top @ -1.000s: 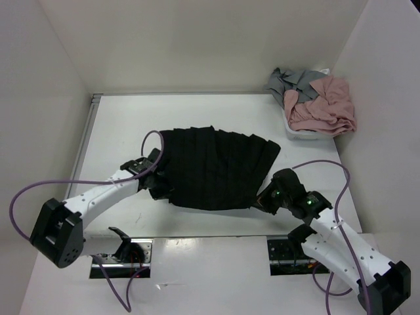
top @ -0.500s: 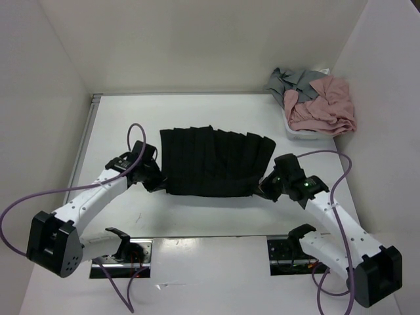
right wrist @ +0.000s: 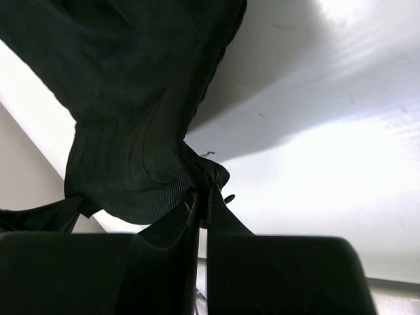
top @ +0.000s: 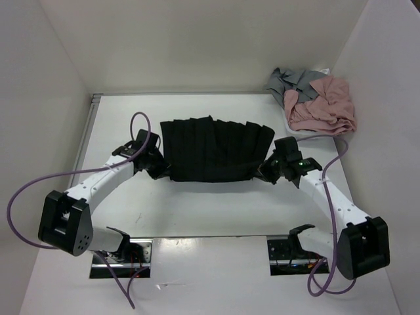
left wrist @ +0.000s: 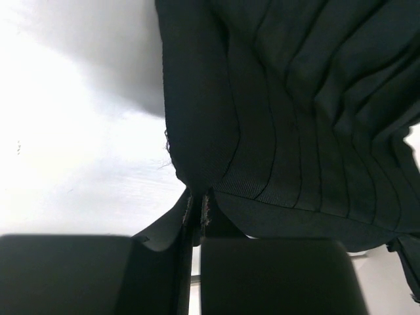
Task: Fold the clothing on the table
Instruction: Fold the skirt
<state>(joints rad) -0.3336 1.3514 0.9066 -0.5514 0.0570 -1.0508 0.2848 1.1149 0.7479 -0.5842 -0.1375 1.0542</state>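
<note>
- The table (top: 216, 213) is the biggest thing. It is white and flat. The arms stand at its 6 o'clock edge.
- The clothing (top: 216, 149) is black and has many pleats. It sits in the middle of the table, a bit toward 12 o'clock. From above it looks like a wide, short band.
- A pink garment (top: 325, 105) and a grey garment (top: 292, 80) lie in a heap at the table's 2 o'clock corner. They are well apart from the black cloth.
- The left gripper (top: 163, 172) is at the 8 o'clock corner of the clothing. Its fingers are pressed together on that corner, with a bit of black cloth pinched between them (left wrist: 197, 203).
- The right gripper (top: 264, 172) is at the 4 o'clock corner. Its fingers are pinched tight on that corner too (right wrist: 203, 197). The cloth bunches up where they hold it.
- I think the first fold is about half made. Both near corners are held up off the table, with a shadow under them.
- What is left: lay the held edge flat on the far part, let go, and maybe fold once more from the side.
</note>
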